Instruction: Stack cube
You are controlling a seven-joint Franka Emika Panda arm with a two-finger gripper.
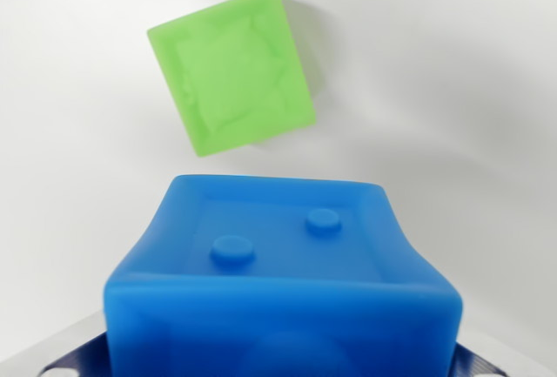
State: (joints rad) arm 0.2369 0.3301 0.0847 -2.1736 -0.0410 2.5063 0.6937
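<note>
Blue cube (283, 286) fills the wrist view's lower half, two round studs on its top face — looks held in the gripper (278, 364), though the fingers are barely visible, so grip can't be confirmed. Green cube (231, 70) lies beyond on the white table (470, 90) — apart, rotated.
</note>
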